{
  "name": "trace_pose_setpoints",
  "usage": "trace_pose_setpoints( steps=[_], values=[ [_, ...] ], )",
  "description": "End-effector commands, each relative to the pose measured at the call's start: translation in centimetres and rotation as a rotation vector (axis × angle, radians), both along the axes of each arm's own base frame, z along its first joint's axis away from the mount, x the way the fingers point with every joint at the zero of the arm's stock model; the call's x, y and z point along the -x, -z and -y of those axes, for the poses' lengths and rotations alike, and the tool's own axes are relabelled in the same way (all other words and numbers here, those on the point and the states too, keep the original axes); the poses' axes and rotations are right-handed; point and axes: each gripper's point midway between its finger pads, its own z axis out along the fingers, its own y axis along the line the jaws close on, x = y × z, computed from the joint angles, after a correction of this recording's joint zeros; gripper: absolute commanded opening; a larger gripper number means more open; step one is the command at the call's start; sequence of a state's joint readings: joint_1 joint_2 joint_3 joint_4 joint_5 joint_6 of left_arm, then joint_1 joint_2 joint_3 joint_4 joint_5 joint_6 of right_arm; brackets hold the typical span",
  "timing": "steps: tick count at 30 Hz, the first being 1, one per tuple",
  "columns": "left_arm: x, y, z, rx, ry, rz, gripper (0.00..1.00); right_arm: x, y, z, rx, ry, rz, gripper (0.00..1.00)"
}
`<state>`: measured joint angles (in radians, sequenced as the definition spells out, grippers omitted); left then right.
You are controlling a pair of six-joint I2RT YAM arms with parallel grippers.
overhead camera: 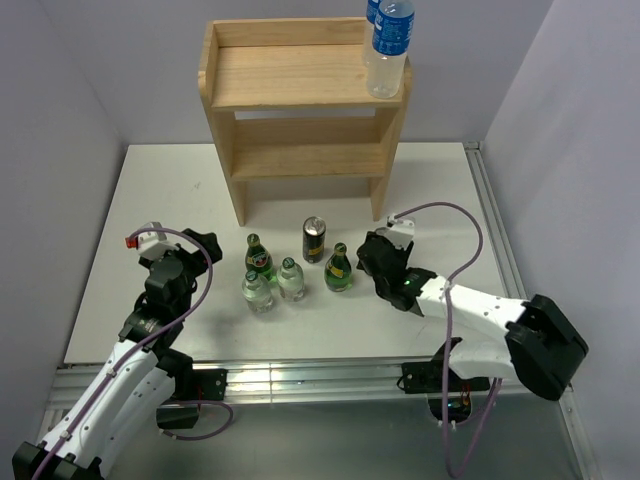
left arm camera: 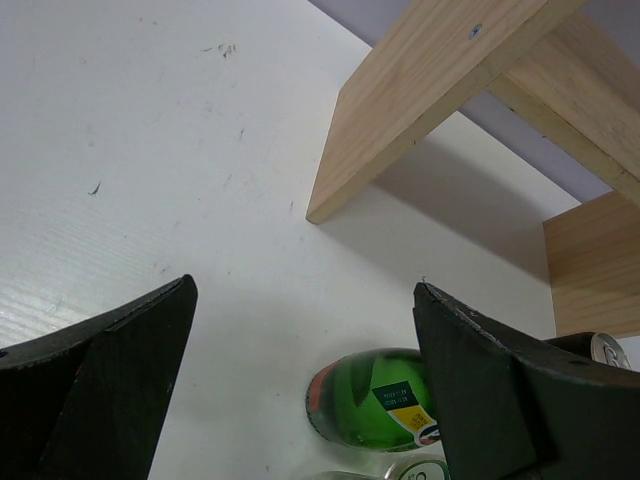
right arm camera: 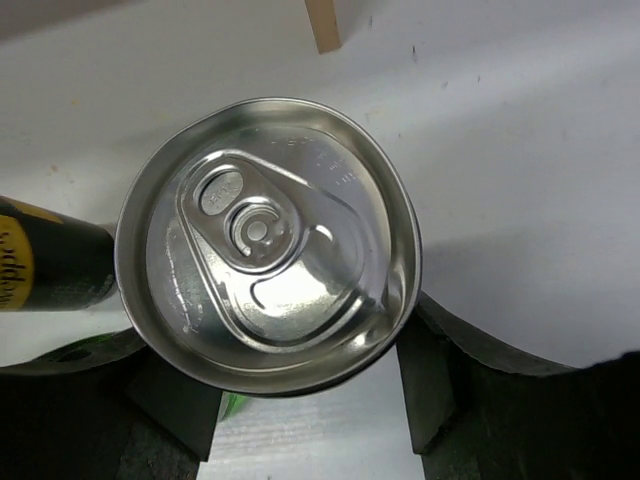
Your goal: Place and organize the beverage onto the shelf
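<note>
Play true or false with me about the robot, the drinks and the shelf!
1. Water bottles stand on the shelf's upper board. True.
2. The left gripper is shut. False: it is open and holds nothing.
3. A silver-topped can sits between the right gripper's fingers. True.
4. The black can stands on the shelf. False: it stands on the table.

Lab test cell: plain grey walls (overhead camera: 60, 100), aluminium-framed table (overhead camera: 180, 190).

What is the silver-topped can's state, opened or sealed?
Sealed: the can has its pull tab lying flat and the mouth panel unbroken.
</note>
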<state>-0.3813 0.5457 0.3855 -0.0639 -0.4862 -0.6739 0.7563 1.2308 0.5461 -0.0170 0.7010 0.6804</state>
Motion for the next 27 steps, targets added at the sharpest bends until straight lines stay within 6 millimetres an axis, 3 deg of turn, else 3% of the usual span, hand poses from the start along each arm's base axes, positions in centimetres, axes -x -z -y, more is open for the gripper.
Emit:
trace_pose_setpoints(
  steps=[1, 6, 7, 9, 10, 12, 13, 15, 16, 17, 18, 20, 21, 23, 24, 26, 27],
  values=[
    [-0.2, -0.8, 0.2, 0.007, 0.008, 0.035, 0.96, -1.4, -8.5, -0.4, -0.063, 0.026, 0.164, 0.00],
    [-0.1, -0.8, 0.2, 0.008, 0.005, 0.037, 0.97, -0.7, -13.8, 0.1, -0.070, 0.013, 0.211, 0.00],
    [-0.1, -0.8, 0.2, 0.008, 0.005, 0.037, 0.97, -0.8, -15.6, 0.0, -0.079, 0.010, 0.235, 0.00],
    [-0.1, -0.8, 0.2, 0.009, 0.003, 0.037, 0.97, -0.4, -17.3, 0.0, -0.073, -0.006, 0.249, 0.00],
    [-0.1, -0.9, 0.2, 0.010, 0.003, 0.038, 0.97, -0.3, -19.5, -0.2, -0.087, -0.014, 0.276, 0.00],
    [-0.1, -0.9, 0.2, 0.012, 0.003, 0.040, 0.97, -0.1, -21.4, -0.2, -0.078, -0.028, 0.287, 0.00],
    [-0.1, -0.9, 0.2, 0.012, 0.003, 0.040, 0.97, -0.1, -23.9, -0.3, -0.093, -0.033, 0.321, 0.00],
    [-0.1, -0.9, 0.1, 0.012, 0.001, 0.043, 0.97, 0.1, -26.1, -0.8, -0.093, -0.058, 0.346, 0.00],
    [-0.1, -0.9, 0.1, 0.012, 0.001, 0.042, 0.97, 0.2, -28.7, -0.9, -0.108, -0.072, 0.385, 0.00],
    [0.0, -1.0, 0.1, 0.013, 0.001, 0.044, 0.97, 0.1, -29.7, -1.3, -0.103, -0.087, 0.394, 0.00],
    [0.0, -1.0, 0.1, 0.013, 0.000, 0.045, 0.97, 0.2, -32.5, -1.6, -0.115, -0.111, 0.434, 0.00],
    [0.0, -1.0, 0.0, 0.012, -0.002, 0.043, 0.97, -0.4, -34.4, -2.7, -0.101, -0.145, 0.444, 0.00],
    [0.0, -1.0, 0.0, 0.011, -0.003, 0.046, 0.97, -0.2, -37.3, -2.8, -0.129, -0.155, 0.485, 0.00],
    [0.1, -1.1, -0.1, 0.012, -0.004, 0.048, 0.97, -1.0, -38.8, -3.9, -0.089, -0.187, 0.496, 0.00],
    [0.1, -1.0, -0.1, 0.009, -0.006, 0.046, 0.97, -0.8, -41.6, -3.6, -0.096, -0.193, 0.537, 0.00],
    [0.2, -1.1, -0.2, 0.011, -0.009, 0.049, 0.97, -1.8, -42.6, -5.0, -0.067, -0.220, 0.537, 0.00],
    [0.2, -1.1, -0.2, 0.013, -0.009, 0.051, 0.97, -1.4, -45.3, -4.7, -0.096, -0.220, 0.581, 0.00]
  ],
)
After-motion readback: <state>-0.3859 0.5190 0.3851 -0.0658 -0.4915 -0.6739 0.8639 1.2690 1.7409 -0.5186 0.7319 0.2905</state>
